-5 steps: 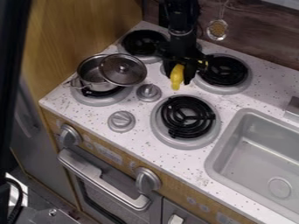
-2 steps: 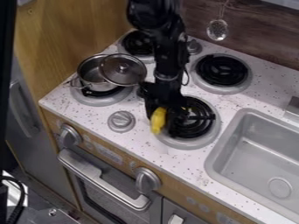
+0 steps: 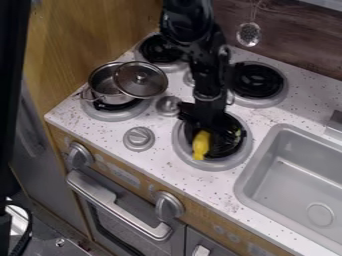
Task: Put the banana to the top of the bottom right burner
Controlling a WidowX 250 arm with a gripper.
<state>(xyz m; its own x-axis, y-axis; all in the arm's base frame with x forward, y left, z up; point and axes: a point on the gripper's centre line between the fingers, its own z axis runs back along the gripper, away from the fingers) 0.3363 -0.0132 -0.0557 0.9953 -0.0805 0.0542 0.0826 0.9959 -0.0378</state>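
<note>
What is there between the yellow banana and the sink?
Part of the burner, then speckled countertop; the camera view shows this.

An open strip of speckled countertop [image 3: 299,109] runs between the back right burner [image 3: 281,95] and the sink [image 3: 250,186], narrowing beside the front right burner [image 3: 194,160], then widening in front of it. From the top edge, the robot arm [image 3: 210,67] blocks the way between the back burners; its gripper [image 3: 211,138] takes up the room over the front right burner. Left of that burner stand two stove knobs [image 3: 139,138], then the saucepan [image 3: 102,86] with its tilted glass lid [image 3: 140,80]. The wooden side panel [image 3: 80,37] walls off the left.
</note>
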